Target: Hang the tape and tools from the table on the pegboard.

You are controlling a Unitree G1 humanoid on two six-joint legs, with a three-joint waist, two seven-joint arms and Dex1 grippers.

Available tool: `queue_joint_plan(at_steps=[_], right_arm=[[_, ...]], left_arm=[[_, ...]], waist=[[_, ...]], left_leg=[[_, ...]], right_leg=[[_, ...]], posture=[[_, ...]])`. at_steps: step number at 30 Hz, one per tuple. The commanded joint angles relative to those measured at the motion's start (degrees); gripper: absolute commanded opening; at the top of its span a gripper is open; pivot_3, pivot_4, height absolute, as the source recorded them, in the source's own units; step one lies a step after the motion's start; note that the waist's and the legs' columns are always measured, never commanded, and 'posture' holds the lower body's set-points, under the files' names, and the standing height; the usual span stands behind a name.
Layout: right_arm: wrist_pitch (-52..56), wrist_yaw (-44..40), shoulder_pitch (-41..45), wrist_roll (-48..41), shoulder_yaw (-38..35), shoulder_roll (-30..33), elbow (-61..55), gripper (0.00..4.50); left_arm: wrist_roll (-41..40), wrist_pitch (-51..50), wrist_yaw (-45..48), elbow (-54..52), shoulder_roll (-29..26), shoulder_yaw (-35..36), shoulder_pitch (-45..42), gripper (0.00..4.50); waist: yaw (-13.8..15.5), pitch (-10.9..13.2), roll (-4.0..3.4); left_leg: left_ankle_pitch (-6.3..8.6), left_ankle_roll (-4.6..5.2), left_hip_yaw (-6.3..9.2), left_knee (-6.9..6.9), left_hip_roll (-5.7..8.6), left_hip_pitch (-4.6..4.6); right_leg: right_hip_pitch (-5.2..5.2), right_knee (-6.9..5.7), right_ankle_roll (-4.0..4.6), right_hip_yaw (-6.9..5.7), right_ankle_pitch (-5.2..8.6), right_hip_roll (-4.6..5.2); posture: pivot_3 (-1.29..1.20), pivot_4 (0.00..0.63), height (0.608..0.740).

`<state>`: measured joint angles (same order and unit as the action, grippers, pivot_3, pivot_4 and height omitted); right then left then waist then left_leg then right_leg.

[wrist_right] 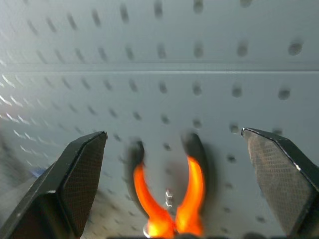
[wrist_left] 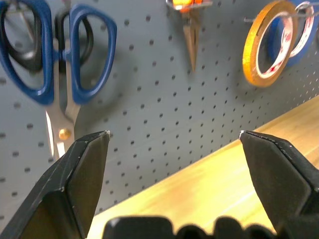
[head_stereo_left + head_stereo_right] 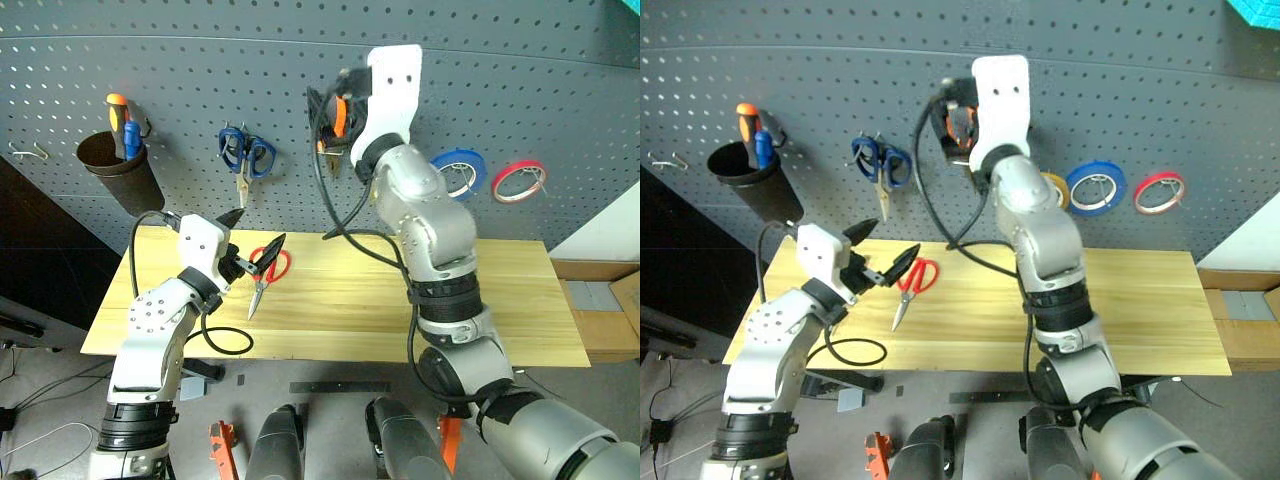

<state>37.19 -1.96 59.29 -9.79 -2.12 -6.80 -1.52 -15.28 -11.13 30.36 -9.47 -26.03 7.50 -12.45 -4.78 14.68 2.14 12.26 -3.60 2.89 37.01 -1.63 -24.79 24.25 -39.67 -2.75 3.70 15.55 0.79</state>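
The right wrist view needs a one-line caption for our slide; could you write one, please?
Open right end effector facing orange-and-black pliers hanging on the grey pegboard.

Pegboard (image 3: 560,90): dark grey panel, regular hole grid, upright behind table.
Table (image 3: 380,310): light-wood plank top; we see its far edge against pegboard.
Tape (image 2: 264,45): thin yellow-tan ring, wide hole; we log it hung on pegboard, just beside blue ring.
Pliers (image 1: 169,196): orange-and-black handles, hung on pegboard, handles up, nose pointing down.
Red-handled scissors (image 3: 266,272): flat on table, left part, blades closed, tips toward near edge.
Screwdriver: in the dark cup at pegboard's left, handle up.
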Motion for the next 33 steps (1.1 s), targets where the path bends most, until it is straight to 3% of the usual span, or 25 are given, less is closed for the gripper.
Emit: queue_joint_plan(at_steps=[1, 6, 9, 14, 19, 33], right_arm=[[8.5, -5.3, 0.4, -9.4, -5.2, 3.7, -8.0, 4.49], [23.6, -15.2, -6.9, -21.7, -6.2, 13.1, -16.6, 4.49], [30.1, -21.4, -16.6, -25.9, -1.6, 22.7, -24.3, 4.49], [32.8, -24.9, -26.4, -27.5, 6.3, 30.9, -32.4, 4.49], [31.3, -24.7, -28.2, -25.3, 14.3, 33.5, -35.8, 4.49], [31.8, -23.2, -24.7, -22.7, 18.2, 32.7, -35.6, 4.49]], left_arm=[[2.2, -3.7, -3.2, -2.4, 0.2, -1.1, 1.1, 4.5], [5.0, -14.5, -7.7, -2.6, -0.2, -3.1, 2.3, 4.5], [7.4, -22.3, -11.1, -0.2, -0.3, -3.8, 2.1, 4.5], [10.2, -29.5, -13.3, 7.0, 0.1, -6.1, -1.0, 4.5], [11.0, -32.1, -13.5, 15.5, 0.9, -7.2, -6.5, 4.5], [13.4, -27.5, -11.0, 37.1, 4.3, -10.8, -18.2, 4.5]], waist=[[0.0, 0.0, -0.01], [0.1, 0.0, 0.0], [0.1, 0.0, 0.0], [-0.5, 0.0, -0.01], [-0.3, 0.0, 0.0], [-0.3, 0.1, -0.02]], left_leg=[[0.0, 0.0, 0.02, 0.0, 0.01, 0.0], [-0.01, 0.03, 0.07, 0.0, 0.03, 0.0], [0.0, 0.03, 0.12, -0.03, 0.03, 0.0], [-0.01, 0.06, 0.02, 0.01, 0.02, 0.06], [-0.08, 0.16, 0.11, 0.04, -0.05, 0.17], [-0.08, 0.17, 0.1, -0.02, -0.04, 0.09]], right_leg=[[-0.02, 0.0, 0.0, -0.01, 0.0, 0.0], [-0.1, 0.07, -0.01, -0.05, 0.0, 0.04], [-0.14, 0.13, 0.0, -0.09, 0.01, 0.03], [-0.11, 0.07, -0.01, 0.06, 0.02, -0.09], [-0.16, -0.04, -0.02, 0.04, 0.03, -0.28], [-0.15, 0.19, -0.02, 0.04, 0.03, -0.24]], posture=[[-0.07, 0.192, 0.74], [-0.07, 0.205, 0.74], [-0.08, 0.215, 0.74], [-0.1, 0.235, 0.74], [-0.11, 0.26, 0.74], [-0.17, 0.302, 0.74]])
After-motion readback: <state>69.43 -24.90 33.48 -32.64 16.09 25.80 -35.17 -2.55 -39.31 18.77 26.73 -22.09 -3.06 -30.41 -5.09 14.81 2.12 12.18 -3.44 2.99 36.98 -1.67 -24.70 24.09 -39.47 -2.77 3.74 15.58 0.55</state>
